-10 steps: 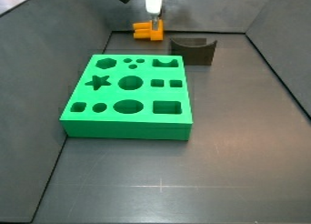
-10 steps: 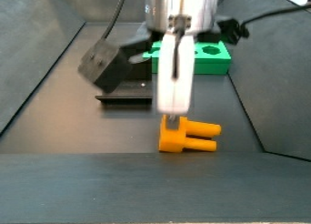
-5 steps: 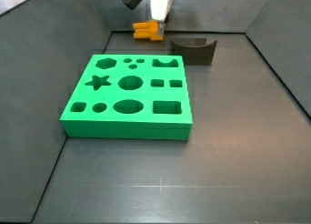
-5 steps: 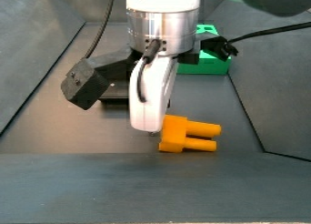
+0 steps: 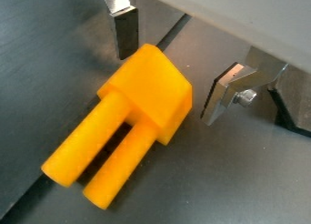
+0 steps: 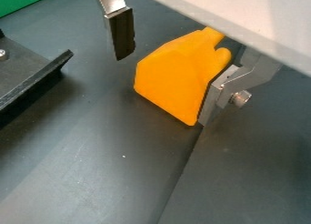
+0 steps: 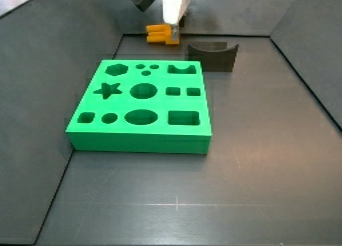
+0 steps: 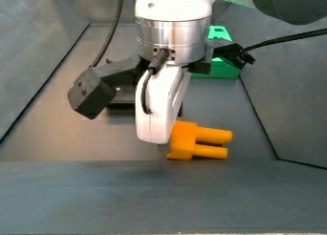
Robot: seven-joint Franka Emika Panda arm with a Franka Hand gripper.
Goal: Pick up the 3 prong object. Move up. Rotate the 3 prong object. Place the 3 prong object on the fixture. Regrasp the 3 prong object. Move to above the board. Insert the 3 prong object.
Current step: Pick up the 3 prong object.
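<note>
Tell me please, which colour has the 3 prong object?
Orange-yellow. The 3 prong object shows best in a wrist view, between the open end effector fingers.

Claw (image 6: 170, 68) astride the 3 prong object (image 6: 180, 71) on the floor; fixture (image 7: 214, 54) beside; board (image 7: 142, 103) apart.

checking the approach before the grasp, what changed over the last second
The gripper turned about its vertical axis and came down slightly around the 3 prong object; its fingers now stand on either side of the orange body, jaws open, nothing gripped yet. The 3 prong object stayed lying on the floor in the same spot. The board and the fixture did not move.
</note>
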